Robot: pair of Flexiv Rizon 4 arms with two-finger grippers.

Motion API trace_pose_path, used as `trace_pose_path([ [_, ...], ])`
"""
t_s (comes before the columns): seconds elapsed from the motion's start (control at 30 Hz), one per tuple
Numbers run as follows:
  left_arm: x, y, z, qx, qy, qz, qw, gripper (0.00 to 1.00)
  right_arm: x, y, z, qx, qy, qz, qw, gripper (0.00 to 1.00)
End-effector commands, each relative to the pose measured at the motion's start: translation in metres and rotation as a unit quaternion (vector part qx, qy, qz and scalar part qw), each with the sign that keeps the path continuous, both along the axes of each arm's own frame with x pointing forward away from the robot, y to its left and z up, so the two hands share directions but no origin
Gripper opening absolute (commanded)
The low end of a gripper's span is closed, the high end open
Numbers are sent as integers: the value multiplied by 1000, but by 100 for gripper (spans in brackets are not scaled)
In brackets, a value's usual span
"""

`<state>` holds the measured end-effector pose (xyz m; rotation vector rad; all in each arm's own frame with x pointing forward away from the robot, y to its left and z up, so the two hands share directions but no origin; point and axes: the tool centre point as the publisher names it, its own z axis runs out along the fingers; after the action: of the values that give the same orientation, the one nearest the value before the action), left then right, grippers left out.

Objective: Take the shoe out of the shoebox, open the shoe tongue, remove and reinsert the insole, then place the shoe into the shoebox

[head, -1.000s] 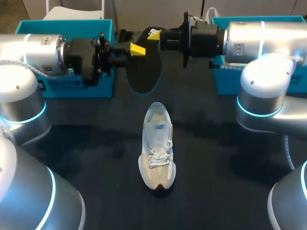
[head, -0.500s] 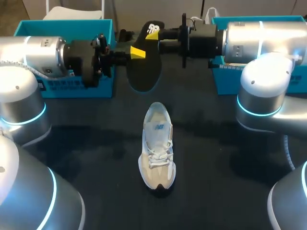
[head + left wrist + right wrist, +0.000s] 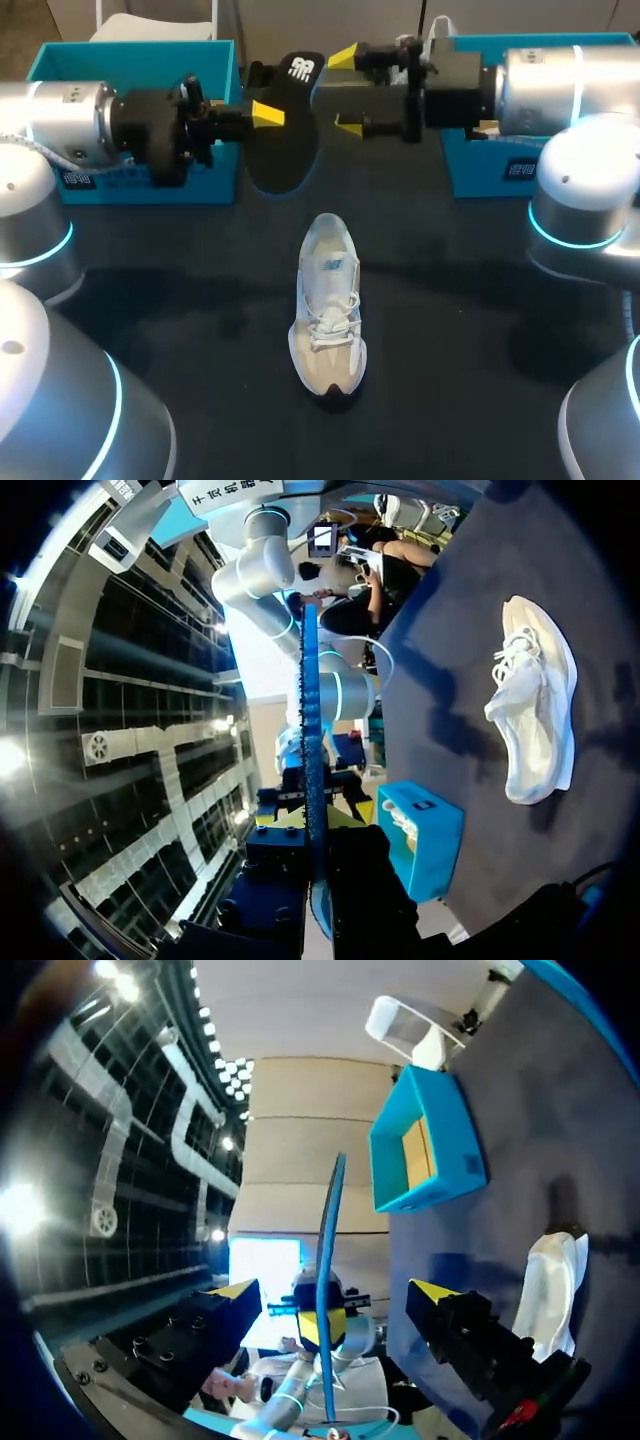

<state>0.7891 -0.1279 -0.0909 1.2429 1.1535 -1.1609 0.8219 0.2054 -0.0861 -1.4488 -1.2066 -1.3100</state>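
Observation:
A black insole (image 3: 285,125) hangs in the air at the back of the table, with my left gripper (image 3: 262,113) shut on its left edge. In the left wrist view the insole (image 3: 310,740) shows edge-on, rising from between that gripper's fingers (image 3: 315,875). My right gripper (image 3: 347,91) stands open just right of the insole, its yellow tips well apart and touching nothing. Seen from the right wrist, the insole (image 3: 328,1260) is a thin edge ahead of the wide-open gripper (image 3: 333,1295). The white shoe (image 3: 328,305) lies upright mid-table, toe towards the front.
A teal shoebox (image 3: 150,185) stands at the back left behind my left arm. A second teal box (image 3: 500,170) stands at the back right under my right arm. Dark tabletop surrounds the shoe.
My right gripper has opened, let go of the insole and drawn back to the right. The left gripper keeps the insole and has carried it slightly left.

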Motion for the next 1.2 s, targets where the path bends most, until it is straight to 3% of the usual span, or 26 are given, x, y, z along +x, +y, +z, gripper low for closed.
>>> trace_pose_path([
  [0.03,-6,6,1,-3,4,5,1000,0,-9,-22,-2,11,-32,23,999,100],
  [0.13,-8,8,1,0,5,6,1000,0,-13,-29,-2,10,-52,47,998,100],
  [0.4,-10,10,5,13,4,10,1000,0,-22,-60,-13,6,-29,61,998,100],
  [1.0,-10,10,5,13,4,10,1000,0,-22,-60,-13,6,-29,61,998,100],
  [1.1,-10,10,5,13,4,10,1000,0,-28,-75,-14,11,-55,77,995,100],
  [1.2,-10,10,5,13,4,10,1000,0,-31,-87,-16,-2,-54,98,994,100],
])
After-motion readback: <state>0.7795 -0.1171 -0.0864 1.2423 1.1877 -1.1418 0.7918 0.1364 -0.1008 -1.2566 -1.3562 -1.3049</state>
